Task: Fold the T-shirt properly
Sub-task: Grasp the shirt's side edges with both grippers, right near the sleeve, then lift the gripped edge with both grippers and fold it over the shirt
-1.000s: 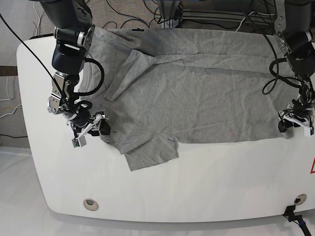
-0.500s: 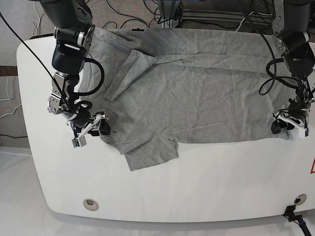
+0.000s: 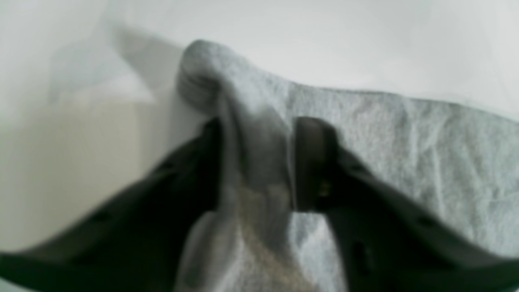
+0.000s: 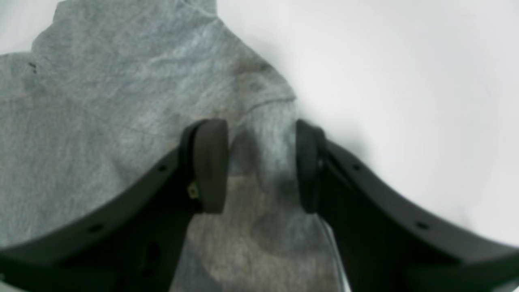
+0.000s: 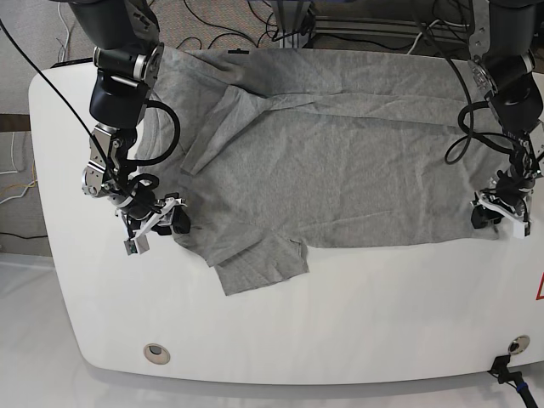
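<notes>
T-shirt (image 5: pixel 340 170), grey: one, spread on white tabletop (image 5: pixel 340 331). Claws: two. Left claw (image 3: pixel 255 162) straddles a bunched hem fold; right claw (image 4: pixel 259 166) straddles the edge, parted.

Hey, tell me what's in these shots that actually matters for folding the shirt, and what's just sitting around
For the job:
T-shirt
left gripper, jaws apart astride a bunched fold of cloth
right gripper, jaws apart astride the shirt's edge

Just lying about:
white table
cables behind the table
round fittings near the table's front edge
</notes>
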